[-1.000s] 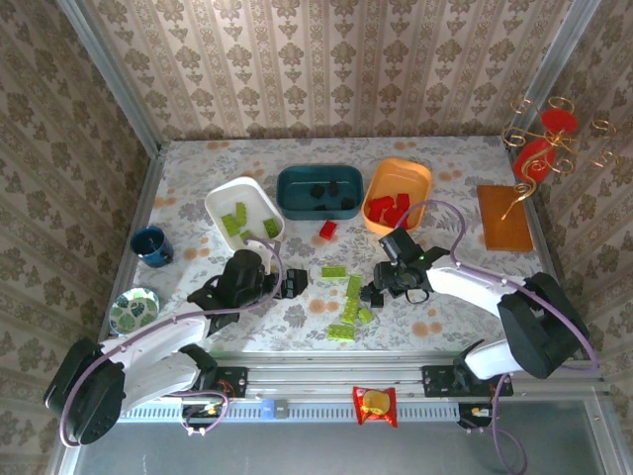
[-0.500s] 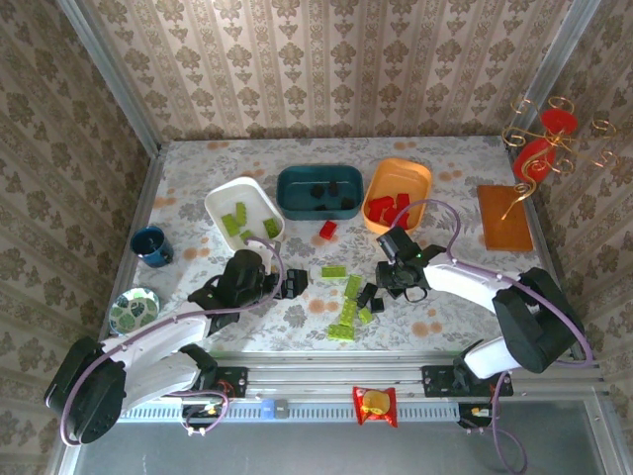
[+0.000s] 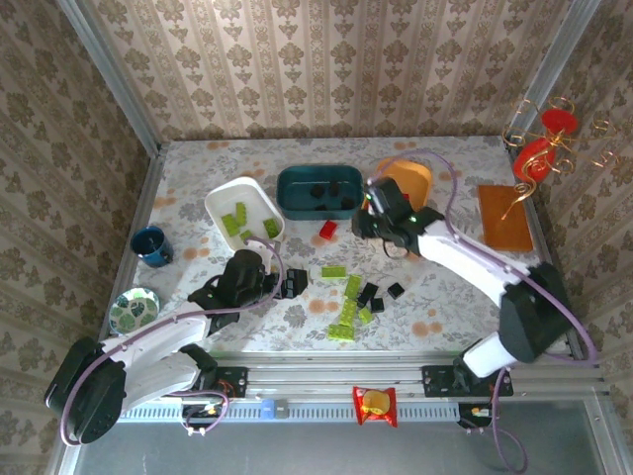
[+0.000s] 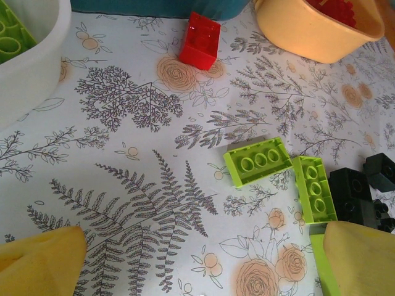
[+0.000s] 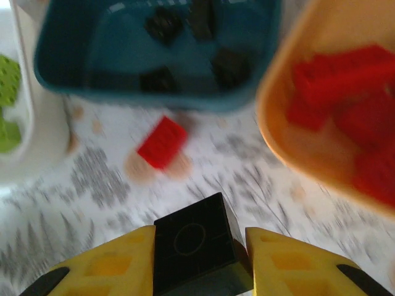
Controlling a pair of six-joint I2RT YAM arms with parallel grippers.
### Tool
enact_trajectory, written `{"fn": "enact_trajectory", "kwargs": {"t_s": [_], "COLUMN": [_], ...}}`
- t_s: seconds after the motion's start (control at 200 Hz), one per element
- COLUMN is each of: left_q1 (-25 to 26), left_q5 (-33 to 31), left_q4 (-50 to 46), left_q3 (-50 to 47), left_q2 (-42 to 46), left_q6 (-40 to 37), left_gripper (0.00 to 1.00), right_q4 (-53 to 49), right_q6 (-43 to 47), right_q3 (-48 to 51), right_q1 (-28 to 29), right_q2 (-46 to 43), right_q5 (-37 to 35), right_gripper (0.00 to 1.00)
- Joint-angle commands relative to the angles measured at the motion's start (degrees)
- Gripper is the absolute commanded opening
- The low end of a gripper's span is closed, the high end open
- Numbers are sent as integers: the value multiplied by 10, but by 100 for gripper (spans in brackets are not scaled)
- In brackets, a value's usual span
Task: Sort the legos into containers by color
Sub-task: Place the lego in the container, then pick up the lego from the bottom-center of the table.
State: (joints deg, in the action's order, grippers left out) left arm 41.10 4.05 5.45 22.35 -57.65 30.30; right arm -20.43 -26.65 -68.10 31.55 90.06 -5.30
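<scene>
Lego (image 5: 162,142), red, lies between teal tray (image 5: 154,98) and right tool's (image 5: 199,248) black lego (image 5: 188,237).

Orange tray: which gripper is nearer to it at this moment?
Right. The right gripper, shut on a black brick, hangs by the near-left rim of the orange tray; the left gripper is farther off, near the green bricks.

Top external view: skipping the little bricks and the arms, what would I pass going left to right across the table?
Blue cup, white tray, teal tray, orange tray, brown slab.
</scene>
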Motion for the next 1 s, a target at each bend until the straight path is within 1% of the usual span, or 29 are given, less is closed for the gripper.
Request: {"fn": "enact_trajectory", "kwargs": {"t_s": [0.0,0.14,0.22,0.26,0.335,0.37,0.41,0.47,0.575,0.76,0.985,0.995], "left_q1": [-5,-7,-8,-8,-9,-9,-9,-10,-9,-9,-12,-12], "left_q5": [-7,-12,-15,-16,-20,-21,-20,-20,-17,-7,3,4], "left_q4": [-16,-38,-47,-52,-59,-61,-61,-60,-51,-35,-13,-11], "left_q3": [2,4,4,4,6,6,6,5,4,10,10,10], "left_q2": [14,35,47,52,58,60,61,61,54,31,5,3], "left_q6": [8,4,2,0,-2,-4,-4,-5,-4,-4,-3,-3], "left_gripper": [100,100,100,100,100,100,100,100,100,100,100,100], "right_q4": [22,-12,-38,-50,-70,-73,-70,-58,-33,-5,-23,-24], "right_q6": [19,19,15,11,6,8,11,14,13,-6,-83,-87], "right_q3": [-89,-247,-321,-350,-384,-389,-384,-357,-275,-70,174,183], "right_q1": [-2,-17,-24,-28,-33,-33,-33,-31,-27,-8,11,12], "right_q2": [102,241,299,320,344,342,332,302,226,70,-99,-117], "right_q5": [-8,-8,-8,-9,-8,-8,-8,-7,-9,-31,-72,-75], "right_gripper": [33,33,35,41,62,69,74,78,78,77,74,74]}}
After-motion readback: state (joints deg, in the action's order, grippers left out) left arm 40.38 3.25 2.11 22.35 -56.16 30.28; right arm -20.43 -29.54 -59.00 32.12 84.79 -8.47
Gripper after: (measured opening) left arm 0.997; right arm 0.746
